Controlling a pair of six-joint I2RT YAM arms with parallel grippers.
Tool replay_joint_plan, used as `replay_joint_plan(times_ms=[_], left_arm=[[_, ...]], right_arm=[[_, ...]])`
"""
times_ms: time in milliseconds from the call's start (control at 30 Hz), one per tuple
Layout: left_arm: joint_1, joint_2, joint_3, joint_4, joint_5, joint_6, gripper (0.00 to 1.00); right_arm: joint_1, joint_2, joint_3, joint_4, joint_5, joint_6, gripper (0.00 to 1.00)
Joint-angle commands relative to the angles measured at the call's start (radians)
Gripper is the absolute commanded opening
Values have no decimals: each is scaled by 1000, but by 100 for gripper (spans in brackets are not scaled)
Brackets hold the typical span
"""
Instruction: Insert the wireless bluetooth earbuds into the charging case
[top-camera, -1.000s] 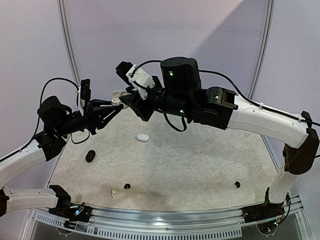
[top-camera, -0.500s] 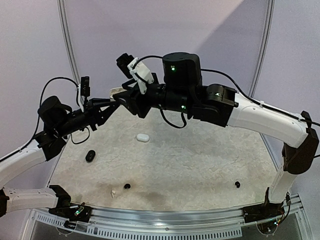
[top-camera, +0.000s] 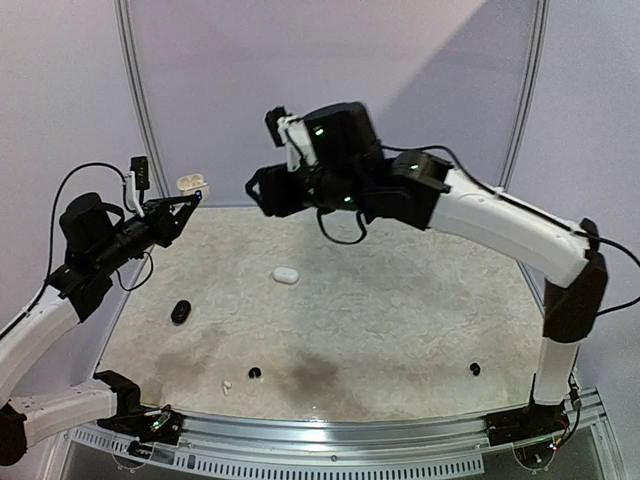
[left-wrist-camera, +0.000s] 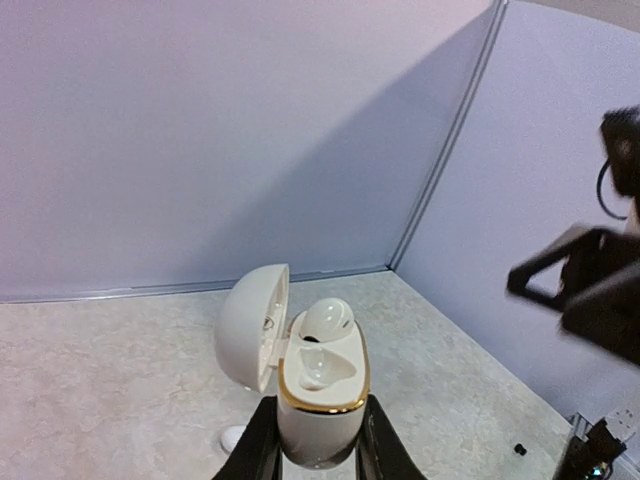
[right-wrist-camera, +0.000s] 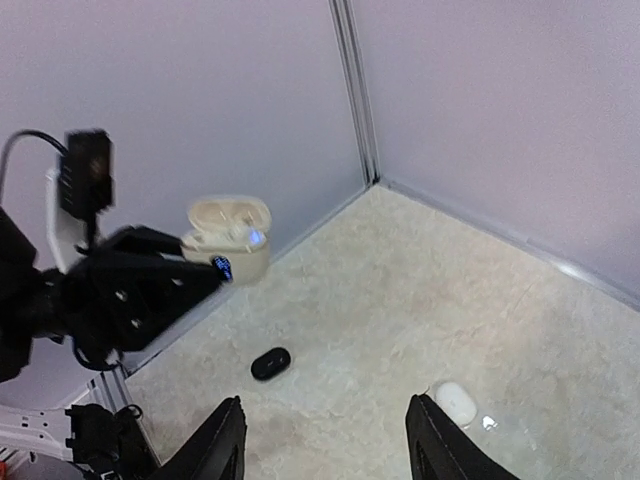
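My left gripper (left-wrist-camera: 318, 452) is shut on an open white charging case with a gold rim (left-wrist-camera: 320, 392) and holds it high at the back left. One white earbud (left-wrist-camera: 326, 320) sits in the case's far socket; the near socket is empty. The case shows in the top view (top-camera: 193, 184) and in the right wrist view (right-wrist-camera: 230, 236). My right gripper (top-camera: 262, 190) is open and empty, in the air to the right of the case and apart from it; its fingers frame the table in its wrist view (right-wrist-camera: 325, 440). A white earbud (top-camera: 226, 384) and two black earbuds (top-camera: 254, 373) (top-camera: 474, 369) lie near the front edge.
A closed white case (top-camera: 286, 275) lies mid-table, also in the right wrist view (right-wrist-camera: 455, 400). A closed black case (top-camera: 180, 312) lies at the left, also in the right wrist view (right-wrist-camera: 270, 362). Purple walls close the back and sides.
The two grippers, which met at the case, have drawn apart. My left arm has pulled back to the left with the case; my right gripper has shifted only a little, empty.
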Motion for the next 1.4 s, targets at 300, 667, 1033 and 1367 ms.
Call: replay_joint_plan(times_ms=[300, 667, 1033, 1367], left_arm=[[81, -161, -54, -116, -60, 101, 0], [83, -186, -113, -89, -23, 67, 0], [82, -183, -123, -72, -8, 51, 0], [84, -183, -125, -72, -1, 43, 0]], right_arm=[[178, 579, 294, -228, -229, -34, 73], [258, 715, 303, -207, -239, -170, 73], [274, 741, 260, -210, -95, -113, 53], [283, 747, 241, -267, -93, -148, 49]])
